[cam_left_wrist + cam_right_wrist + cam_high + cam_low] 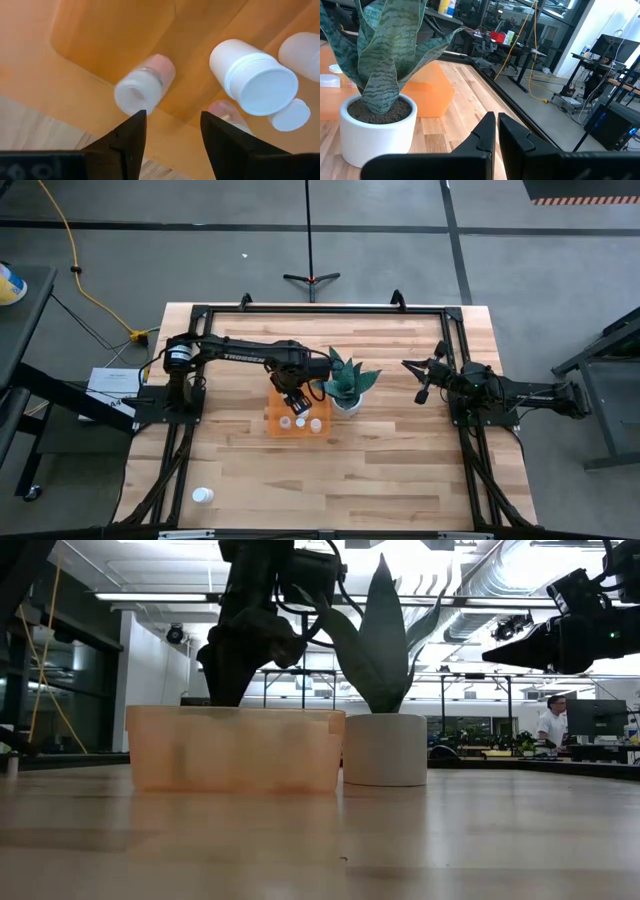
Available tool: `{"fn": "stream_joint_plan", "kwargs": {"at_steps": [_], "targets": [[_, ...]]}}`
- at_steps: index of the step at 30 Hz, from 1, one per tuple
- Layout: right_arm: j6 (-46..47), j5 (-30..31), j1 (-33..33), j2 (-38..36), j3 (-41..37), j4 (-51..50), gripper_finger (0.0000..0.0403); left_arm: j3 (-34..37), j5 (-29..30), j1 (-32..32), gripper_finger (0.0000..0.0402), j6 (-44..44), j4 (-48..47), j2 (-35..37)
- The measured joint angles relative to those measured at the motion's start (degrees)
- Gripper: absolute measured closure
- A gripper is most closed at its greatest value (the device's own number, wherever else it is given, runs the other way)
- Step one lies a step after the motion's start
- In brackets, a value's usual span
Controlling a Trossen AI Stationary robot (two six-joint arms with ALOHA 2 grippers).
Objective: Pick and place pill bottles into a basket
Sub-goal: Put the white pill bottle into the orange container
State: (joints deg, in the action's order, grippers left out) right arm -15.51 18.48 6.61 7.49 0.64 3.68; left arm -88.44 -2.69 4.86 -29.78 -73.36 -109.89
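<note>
The orange basket (298, 420) stands mid-table, also in the low view (235, 748). Several white pill bottles lie inside it (300, 421). In the left wrist view one bottle (144, 86) shows just beyond my fingertips, another larger one (254, 76) beside it, and more (301, 47) further off. One more bottle (203, 495) stands on the table near the front left. My left gripper (172, 125) hovers open and empty over the basket (293, 402). My right gripper (424, 383) waits shut and empty at the right, above the table (496, 131).
A white pot (385, 748) with a teal spiky plant (347, 387) stands right against the basket's right side, close to my left arm. A black frame rail (320, 310) runs around the tabletop. A person (550, 725) stands in the room far behind.
</note>
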Motion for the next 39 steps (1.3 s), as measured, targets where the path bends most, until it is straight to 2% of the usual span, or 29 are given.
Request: {"fn": "stream_joint_plan", "kwargs": {"at_steps": [4,7,10,14,21,26,28,32,39], "targets": [[0.0,0.0,0.0,0.0,0.0,0.0,0.0391,-0.07,-1.41,0.0,0.018,0.97,-1.3,0.0],[0.0,0.0,0.0,0.0,0.0,0.0,0.0391,-2.36,-2.36,-0.03,0.0179,0.31,-8.01,0.16],[0.0,0.01,0.0,0.0,0.0,0.0,0.0391,-5.77,1.04,-1.37,0.0179,-2.1,-12.86,1.42],[0.0,0.07,0.0,0.0,0.0,0.01,0.0391,-10.6,5.53,-5.4,0.0179,-6.2,-14.5,4.79],[0.0,0.07,0.0,0.63,-0.04,0.04,0.0391,-13.27,15.34,-18.96,0.0179,-18.74,-12.29,10.59],[0.0,0.04,-0.02,0.72,-0.04,0.04,0.0391,-13.25,16.0,-30.13,0.0179,-32.15,-12.21,10.68],[0.0,0.04,-0.02,0.72,-0.04,0.04,0.0391,-13.25,12.86,-34.27,0.0179,-39.41,-12.11,10.41],[0.0,0.04,0.0,0.72,-0.04,0.12,0.0391,-12.27,4.56,-41.72,0.0179,-59.77,-10.96,10.29],[0.0,0.02,-0.02,0.76,-0.07,0.2,0.0391,-7.13,-1.45,-54.1,0.0179,-93.62,-8.11,10.29]]}}
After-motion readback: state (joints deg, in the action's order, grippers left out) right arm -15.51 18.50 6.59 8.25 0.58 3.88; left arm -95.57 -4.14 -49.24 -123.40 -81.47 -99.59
